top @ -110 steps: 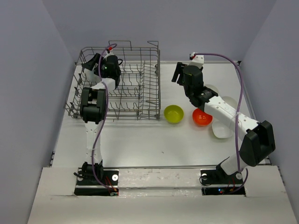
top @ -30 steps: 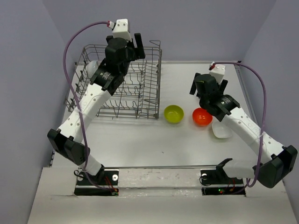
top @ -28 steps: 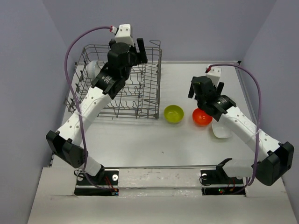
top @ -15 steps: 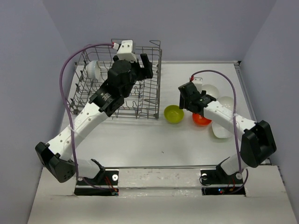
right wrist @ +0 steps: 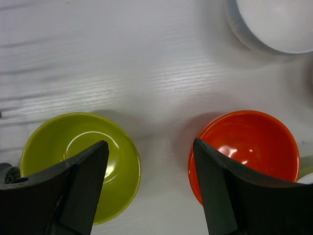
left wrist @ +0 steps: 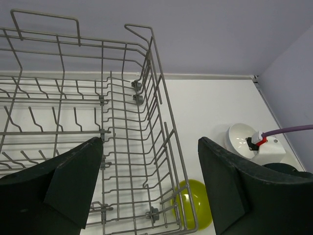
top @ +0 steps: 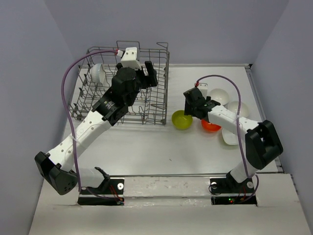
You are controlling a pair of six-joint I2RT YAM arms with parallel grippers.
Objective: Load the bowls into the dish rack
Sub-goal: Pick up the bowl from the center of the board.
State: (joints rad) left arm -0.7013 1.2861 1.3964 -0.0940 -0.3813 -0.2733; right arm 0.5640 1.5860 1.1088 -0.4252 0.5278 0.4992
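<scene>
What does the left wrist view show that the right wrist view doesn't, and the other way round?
Only the left wrist view shows the dish rack, framed by the open left fingers, with no bowl in the part seen. It also shows the right arm's wrist with its purple cable. Only the right wrist view shows the orange bowl, upright beside the open right fingers. Both show the green bowl, the table and a white bowl, probably the same one.

Grey metal-wire dish rack (left wrist: pixel 122 132), glossy green bowl (right wrist: pixel 68 134), glossy orange bowl (right wrist: pixel 244 152)
</scene>
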